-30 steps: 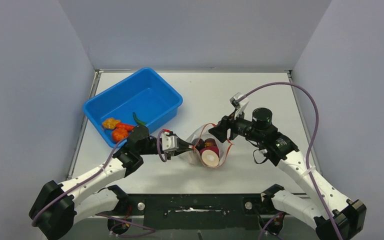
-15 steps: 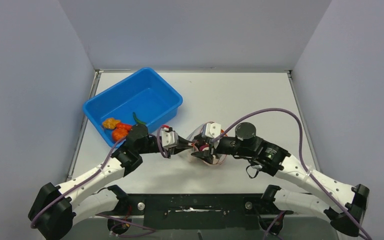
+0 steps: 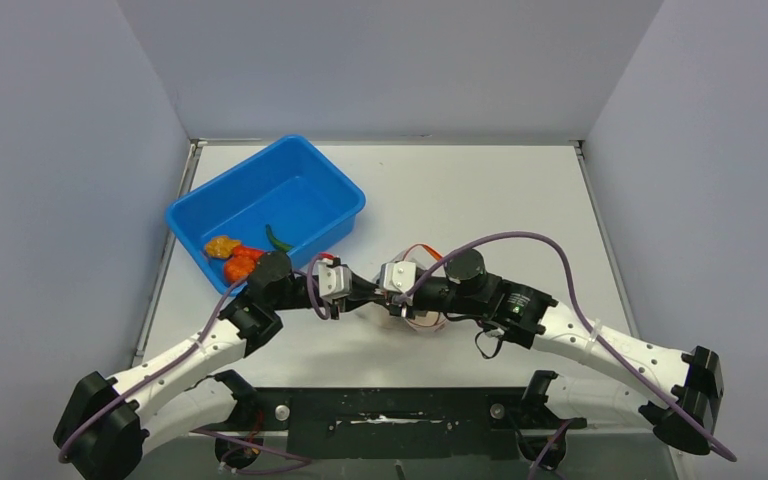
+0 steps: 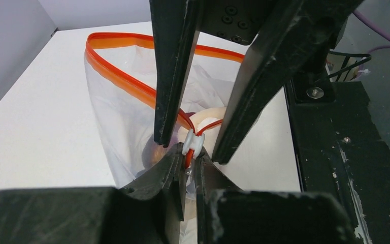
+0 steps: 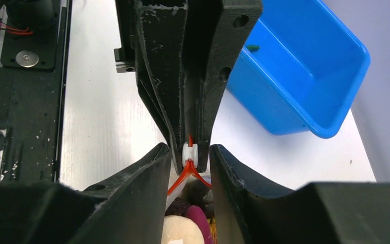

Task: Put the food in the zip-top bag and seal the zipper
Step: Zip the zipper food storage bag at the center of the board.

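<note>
Left claw (image 4: 187, 173): clenched on the zipper (image 4: 127, 81) at its end, just beside the white slider (image 4: 193, 144).
Right claw (image 5: 190, 151): released, fingers straddling the slider and not yet touching it.
Zip-top bag (image 4: 117, 117): mid-tabletop, toward the near edge, mouth gaping.
Food (image 5: 183, 231): white and purple pieces are inside the bag; orange, red and green ones lie in the blue bin (image 3: 305, 195) at the far-left corner.
Step in hand: nipping the slider.
Doing it well: close squarely on the slider, not the film. The left should anchor while the right pulls level along the strip, keeping the track taut.
</note>
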You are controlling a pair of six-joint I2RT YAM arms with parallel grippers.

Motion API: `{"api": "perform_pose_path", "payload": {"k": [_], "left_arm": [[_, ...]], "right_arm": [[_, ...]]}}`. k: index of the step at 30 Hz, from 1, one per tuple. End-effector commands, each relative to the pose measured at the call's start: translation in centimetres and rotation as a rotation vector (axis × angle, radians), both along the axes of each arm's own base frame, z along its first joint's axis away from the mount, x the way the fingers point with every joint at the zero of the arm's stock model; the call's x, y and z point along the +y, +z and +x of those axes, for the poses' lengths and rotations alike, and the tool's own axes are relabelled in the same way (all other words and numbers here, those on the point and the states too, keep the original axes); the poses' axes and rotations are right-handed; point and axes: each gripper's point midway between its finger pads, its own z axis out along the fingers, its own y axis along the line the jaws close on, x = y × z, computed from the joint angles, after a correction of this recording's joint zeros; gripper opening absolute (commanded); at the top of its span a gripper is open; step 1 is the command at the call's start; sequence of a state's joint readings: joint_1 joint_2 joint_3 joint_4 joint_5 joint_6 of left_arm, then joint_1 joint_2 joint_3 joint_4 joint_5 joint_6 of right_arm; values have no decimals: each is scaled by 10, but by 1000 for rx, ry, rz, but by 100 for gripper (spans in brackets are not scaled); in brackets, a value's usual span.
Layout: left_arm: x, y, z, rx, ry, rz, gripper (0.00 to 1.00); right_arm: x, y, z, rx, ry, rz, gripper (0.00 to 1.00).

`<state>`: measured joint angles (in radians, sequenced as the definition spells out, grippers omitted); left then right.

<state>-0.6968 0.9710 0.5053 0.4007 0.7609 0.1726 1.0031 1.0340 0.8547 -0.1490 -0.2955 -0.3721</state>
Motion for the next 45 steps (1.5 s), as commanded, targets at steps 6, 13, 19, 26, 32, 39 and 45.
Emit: {"api": "perform_pose_path", "payload": {"k": [6,13,19,26,32,39,45], "left_arm": [[-1,27,-2,-98,-25,-67,0],[1,26,-1,-98,-10,-52,1],[4,28,-6,-121,-40,-7,0],[8,30,-6,-139,-27,7,0],[9,35,-6,-146,-26,5,0],[14,42,-9,-164,-28,-15,0],[18,45,-10,-166,-14,-38,0]], "right_arm": [[1,29,7,-107,-3,36,8],[-4,24,8,-119,-18,27,0],[-13,26,8,-139,-34,21,0],[-24,16,7,-118,-55,-36,0],[-36,13,7,-111,-86,-57,0],[-51,7,13,-96,-141,-90,0],[-63,9,19,-82,-194,-92,0]]}}
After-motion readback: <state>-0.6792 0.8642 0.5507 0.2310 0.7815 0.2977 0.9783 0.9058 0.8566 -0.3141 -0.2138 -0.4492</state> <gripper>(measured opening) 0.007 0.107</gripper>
